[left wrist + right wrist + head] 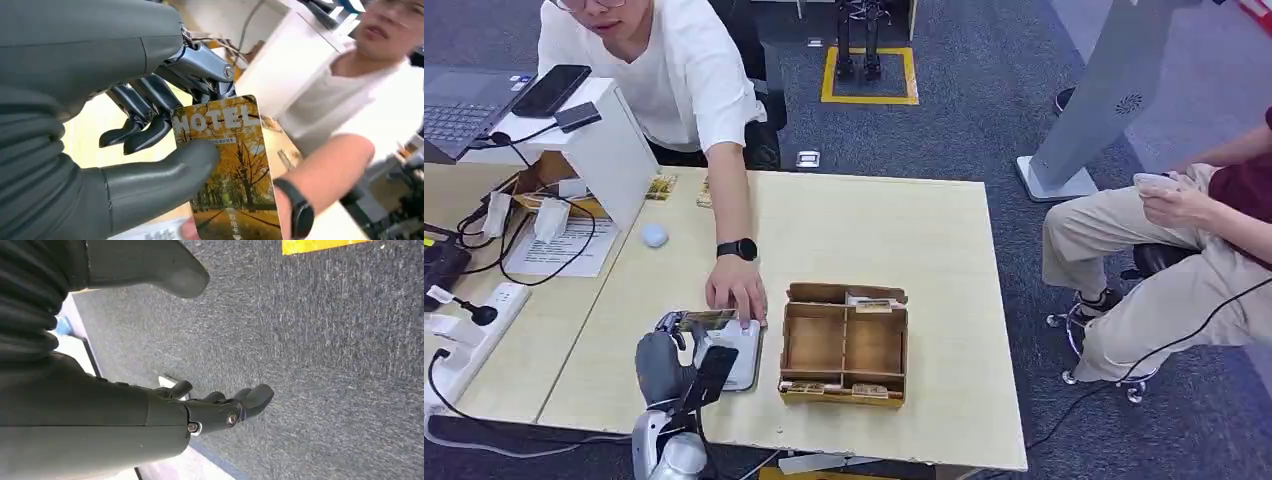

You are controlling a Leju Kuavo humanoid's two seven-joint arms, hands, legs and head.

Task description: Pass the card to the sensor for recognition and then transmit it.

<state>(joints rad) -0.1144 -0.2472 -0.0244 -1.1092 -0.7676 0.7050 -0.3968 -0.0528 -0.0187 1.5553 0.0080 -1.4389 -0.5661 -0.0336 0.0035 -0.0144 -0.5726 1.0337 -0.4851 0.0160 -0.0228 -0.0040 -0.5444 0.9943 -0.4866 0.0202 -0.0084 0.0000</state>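
My left hand (667,362) hovers at the table's front left and pinches a yellow hotel card (707,320) between thumb and fingers. The left wrist view shows the card (230,165) close up, printed with autumn trees and the word HOTEL, my thumb (165,172) pressed on its face. The card sits just above the white flat sensor (742,360) on the table. A person's hand (736,290) rests on the sensor's far edge, right beside the card. My right hand (220,407) hangs over grey carpet, holding nothing, fingers loosely apart.
A compartmented cardboard box (845,343) stands just right of the sensor. A white stand (594,140) with a phone, cables and a power strip (469,335) fill the table's left side. A seated person (1184,240) is off the right.
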